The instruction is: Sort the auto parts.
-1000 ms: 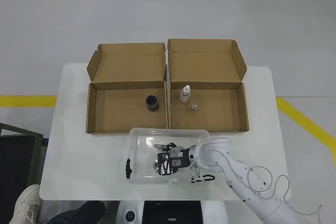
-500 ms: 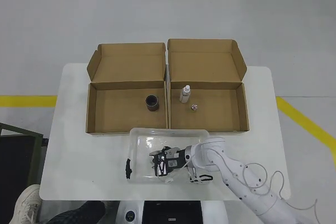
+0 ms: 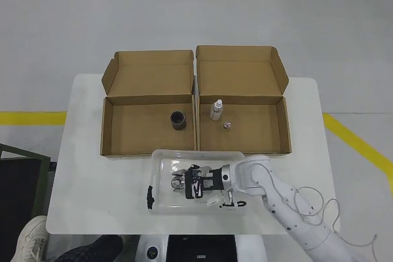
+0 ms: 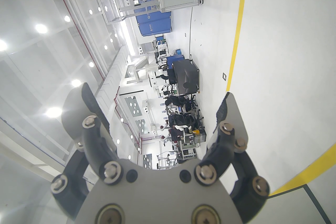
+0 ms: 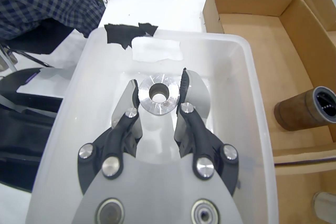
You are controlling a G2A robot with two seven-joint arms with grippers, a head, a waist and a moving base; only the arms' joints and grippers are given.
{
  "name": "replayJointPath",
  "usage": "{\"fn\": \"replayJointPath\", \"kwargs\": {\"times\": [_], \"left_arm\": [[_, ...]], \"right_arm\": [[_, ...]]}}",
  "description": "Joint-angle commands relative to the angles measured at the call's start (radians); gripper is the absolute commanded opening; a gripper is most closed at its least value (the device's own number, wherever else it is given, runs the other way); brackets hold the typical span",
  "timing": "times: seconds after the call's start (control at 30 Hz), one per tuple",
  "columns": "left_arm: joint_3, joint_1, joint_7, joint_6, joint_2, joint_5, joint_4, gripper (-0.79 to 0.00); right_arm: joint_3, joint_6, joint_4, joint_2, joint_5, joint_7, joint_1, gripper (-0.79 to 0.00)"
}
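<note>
A silver metal ring (image 5: 157,107) sits between the fingers of my right gripper (image 5: 159,75) inside the clear plastic bin (image 5: 168,33). Both pads touch its sides, so the gripper is shut on it. From above, the right gripper (image 3: 181,183) is in the left half of the bin (image 3: 196,153) at the table's front. A brown cylinder (image 3: 177,119) lies in the left cardboard box (image 3: 137,131). A white bottle (image 3: 216,109) and a small metal part (image 3: 227,124) lie in the right box (image 3: 255,131). My left gripper (image 4: 157,91) is open, holds nothing, and points out into the room.
Both boxes stand side by side behind the bin with their lids folded back. Black tape (image 3: 149,196) sticks to the bin's left end. The brown cylinder (image 5: 302,112) lies close to the box wall next to the right box. Bare white table lies left and right of the bin.
My right gripper has risen and moved a little toward the boxes. Its fingers have come onto the silver ring.
</note>
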Motion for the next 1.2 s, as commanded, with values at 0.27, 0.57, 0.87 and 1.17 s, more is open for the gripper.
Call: {"fn": "replayJointPath", "kwargs": {"times": [0.27,0.57,0.87,1.17], "left_arm": [[0.0,0.0,0.0,0.0,0.0,0.0,0.0,0.0],[0.0,0.0,0.0,0.0,0.0,0.0,0.0,0.0],[0.0,0.0,0.0,0.0,0.0,0.0,0.0,0.0],[0.0,0.0,0.0,0.0,0.0,0.0,0.0,0.0]], "right_arm": [[0.098,-0.048,-0.05,0.023,0.236,-0.005,-0.035,-0.785],[0.165,-0.043,-0.074,0.035,0.361,-0.066,-0.057,-0.785],[0.185,-0.026,-0.075,0.037,0.412,-0.104,-0.05,-0.785],[0.187,-0.003,-0.05,0.034,0.424,-0.145,-0.034,-0.785]]}}
